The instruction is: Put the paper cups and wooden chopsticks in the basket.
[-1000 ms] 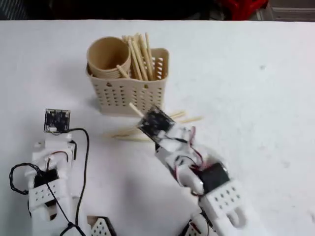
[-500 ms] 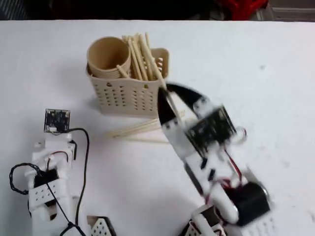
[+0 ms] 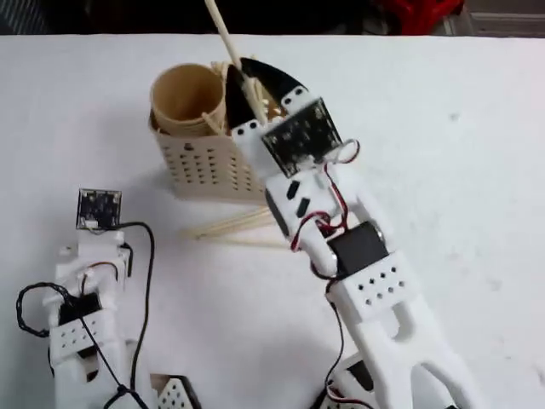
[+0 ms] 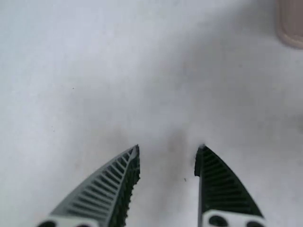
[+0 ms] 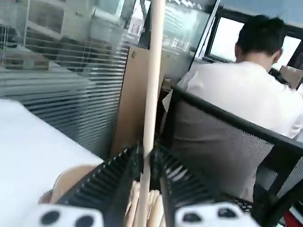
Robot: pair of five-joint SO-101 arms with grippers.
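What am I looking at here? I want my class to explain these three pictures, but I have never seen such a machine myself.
These are two small robot arms at a white table. One picture looks down from above. The other two come from a camera on each arm's wrist. A basket holds a cup, and loose chopsticks lie on the table beside it. The right gripper is shut on one chopstick, held over the basket. The left gripper is open above bare table.

A white table (image 3: 443, 128) fronts a glass partition (image 5: 57, 54) with blinds, a black mesh chair (image 5: 213, 142) and bright windows (image 5: 227, 38).
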